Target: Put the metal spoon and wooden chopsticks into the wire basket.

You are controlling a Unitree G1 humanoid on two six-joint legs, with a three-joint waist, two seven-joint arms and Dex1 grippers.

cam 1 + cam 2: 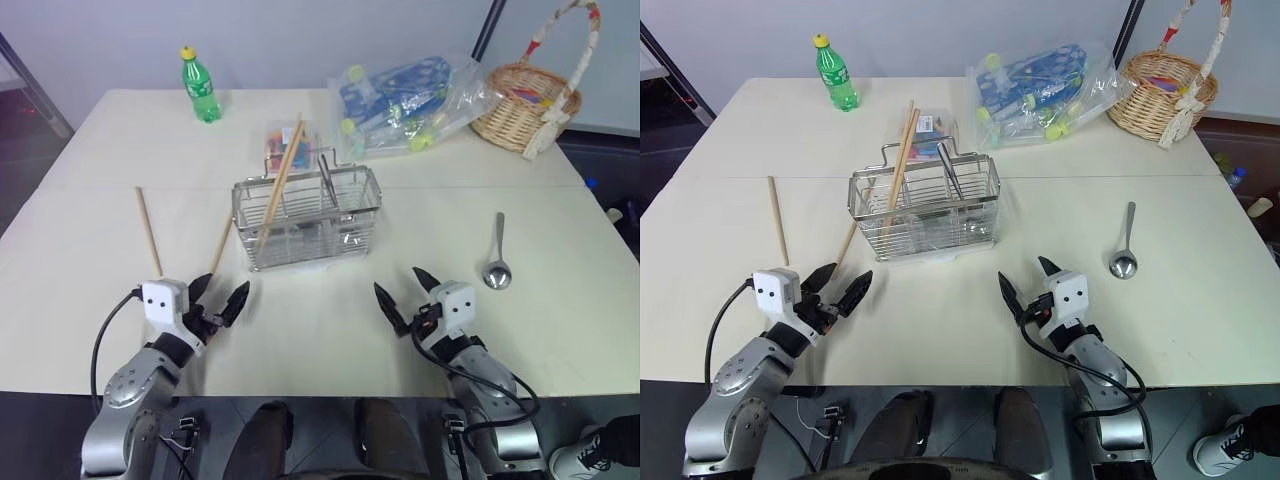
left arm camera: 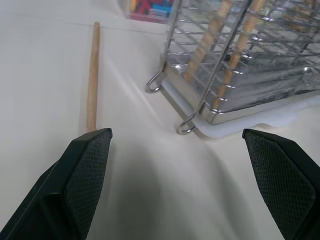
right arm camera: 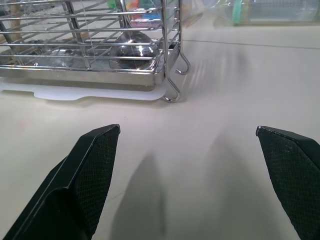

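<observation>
The wide cream-coloured counter [image 1: 90, 300] carries everything. Near its middle stands the rectangular silver wire basket [image 1: 306, 215], with two light-brown wooden chopsticks [image 1: 284, 170] already leaning inside it and a metal utensil standing in it too. Two more long wooden chopsticks are not yet inside: one [image 1: 148, 230] lies flat on the counter, well to the left of the basket, and another [image 1: 222, 246] lies just beside the basket's left front corner. The small shiny metal spoon [image 1: 497, 255] lies on the counter to the right of the basket, apart from it.

The left gripper [image 1: 220, 297] and the right gripper [image 1: 405, 293] both hover low over the counter's near edge, each with jaws spread wide and holding nothing.

I judge the task is partly done, and the robot is between picks. The next move probably calls for a reach to a loose piece: the right gripper to the spoon, or the left to the nearer chopstick. Both lie flat, so the jaws must come down low and close carefully around a thin thing.
</observation>
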